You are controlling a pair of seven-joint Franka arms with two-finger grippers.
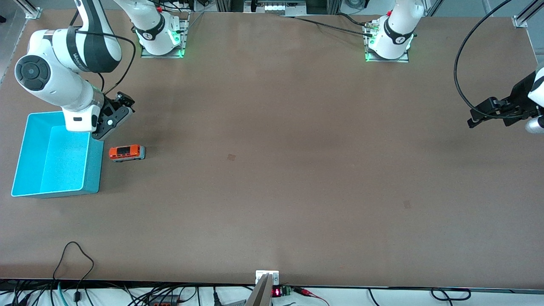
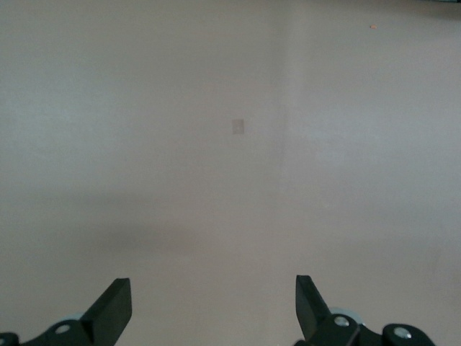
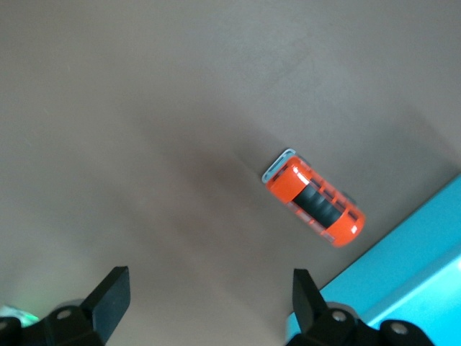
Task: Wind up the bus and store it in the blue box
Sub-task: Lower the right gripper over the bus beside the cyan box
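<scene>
The brown table carries only two task things, both at the right arm's end. The blue box, open-topped and with nothing seen inside, sits partly under the right arm's wrist. The right gripper hangs above the table by the box's corner, fingers spread wide with nothing between them. The left gripper waits over bare table at the left arm's end, also wide and holding nothing.

The bus stands on its wheels just beside the box wall and apart from it; in the right wrist view it lies ahead of the open fingers, nearer the box-side finger than the middle.

The step in hand looks like the approach for the first pick-up; the bus is untouched. Next, the right gripper probably needs to shift over the bus, turn so its fingers straddle the narrow sides, then descend and close.
</scene>
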